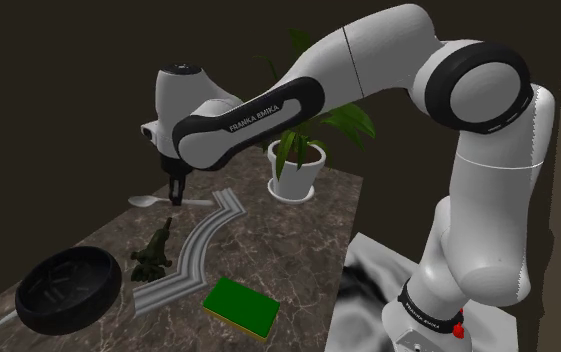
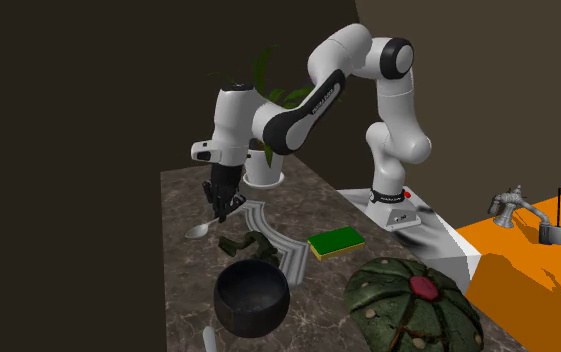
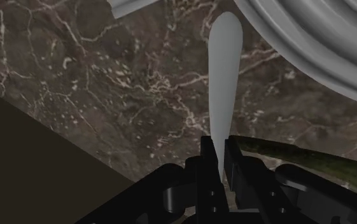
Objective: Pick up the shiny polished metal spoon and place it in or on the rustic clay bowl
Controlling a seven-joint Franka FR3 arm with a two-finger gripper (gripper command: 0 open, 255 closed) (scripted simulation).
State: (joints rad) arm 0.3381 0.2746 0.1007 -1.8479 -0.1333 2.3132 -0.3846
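The pale grey spoon [image 3: 224, 83] runs straight out from my gripper [image 3: 223, 153], whose black fingers are shut on its neck. In the shoulder view the gripper [image 1: 176, 196] stands low over the marble table, and the spoon [image 1: 146, 201] shows its bowl end left of the gripper in the picture. In the second exterior view the spoon [image 2: 199, 230] slants down from the gripper [image 2: 224, 210]; whether it is off the table I cannot tell. The dark round bowl [image 1: 68, 257] sits at the table's near left corner and is near the camera in the second exterior view [image 2: 252, 269].
A grey ridged curved moulding [image 1: 200, 248] and a dark green figurine [image 1: 153, 252] lie between gripper and bowl. A green pad [image 1: 241, 305] lies near the stand. A potted plant [image 1: 298, 168] stands at the back. A round green cactus-like thing [image 2: 413, 305] sits beside the bowl. The table edge [image 3: 56, 127] runs close by the spoon.
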